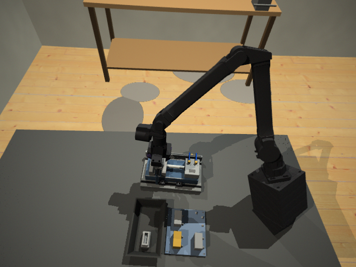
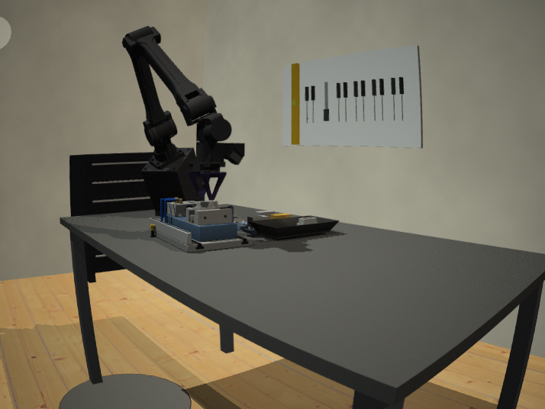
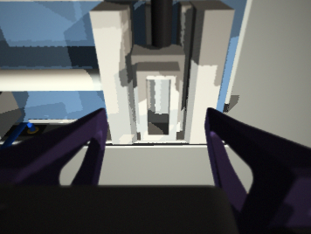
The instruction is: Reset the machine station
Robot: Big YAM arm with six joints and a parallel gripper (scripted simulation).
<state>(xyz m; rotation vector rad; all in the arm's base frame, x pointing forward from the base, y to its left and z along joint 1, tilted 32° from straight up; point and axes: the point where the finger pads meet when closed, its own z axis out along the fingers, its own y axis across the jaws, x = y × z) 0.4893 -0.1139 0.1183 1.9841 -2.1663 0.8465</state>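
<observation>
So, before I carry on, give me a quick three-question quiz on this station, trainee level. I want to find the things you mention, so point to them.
1. True or false: the yellow brass blank (image 1: pixel 177 239) lies in the outfeed tray (image 1: pixel 130 229) (image 2: pixel 282 230).
2. Which part sits between the vise jaws: A) a plain gray blank, B) a block with a pocket, C) a brass blank?
3. How many blanks lie on the infeed plate (image 1: pixel 188 250)?

Key: 1 false; 2 B; 3 three, two gray (image 1: pixel 198 240) (image 1: pixel 178 217) and one brass.

Dark gray table (image 1: pixel 72 184) (image 2: pixel 307 281) beneath the vise (image 1: pixel 172 187) (image 2: pixel 215 232), black tray (image 1: pixel 130 229) (image 2: pixel 282 230), blue plate (image 1: pixel 189 249) and arm's base (image 1: pixel 297 192) (image 2: pixel 151 185).
</observation>
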